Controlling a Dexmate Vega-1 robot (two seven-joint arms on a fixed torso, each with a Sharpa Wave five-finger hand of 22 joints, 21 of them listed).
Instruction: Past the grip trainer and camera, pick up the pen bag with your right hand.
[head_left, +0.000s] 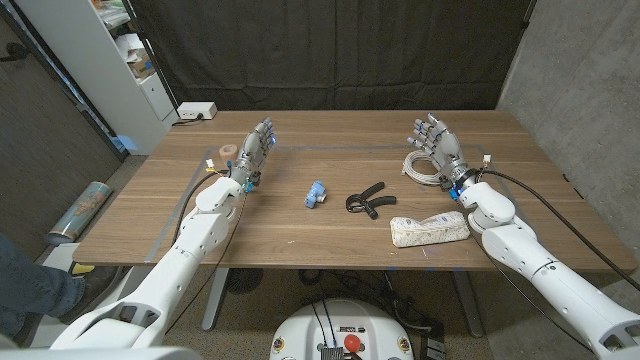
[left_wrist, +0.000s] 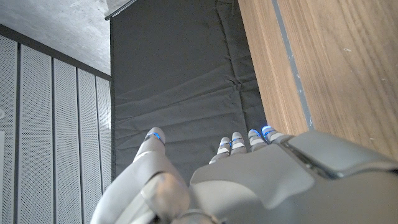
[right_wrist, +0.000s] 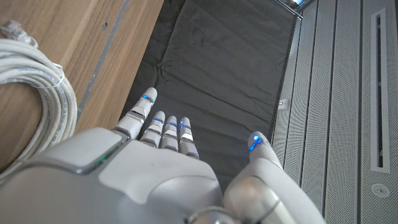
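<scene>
Right hand: the right hand (head_left: 437, 143) is raised over the far right part of the wooden table (head_left: 300, 235), fingers spread apart and holding nothing; in the right wrist view the right hand (right_wrist: 155, 180) shows its palm side, fingertips (right_wrist: 148, 96) lit blue and reaching past the table's far edge toward a dark curtain (right_wrist: 217, 68).
Left hand: the left hand (head_left: 257, 148) stands over the far left part of the table, fingers extended and apart, nothing in them; the left wrist view shows the left hand (left_wrist: 249, 180) from the palm side, its fingertips (left_wrist: 267, 130) just beyond the table edge.
Pen bag: the pen bag (head_left: 429, 229), white and patterned, lies on its side near the front edge on the right, just beside the right forearm, well apart from the right hand.
Grip trainer: the black grip trainer (head_left: 369, 199) lies at table centre, between the camera and the pen bag.
Camera: a small blue-and-white camera (head_left: 316, 193) sits left of the grip trainer, apart from it.
Cable: a coiled white cable (head_left: 420, 166) lies under and beside the right hand; the same cable (right_wrist: 37, 93) shows in the right wrist view.
Tape roll: a tape roll (head_left: 226, 152) sits just left of the left hand.
Other: a white power strip (head_left: 195, 112) lies on the far left corner of the table.
</scene>
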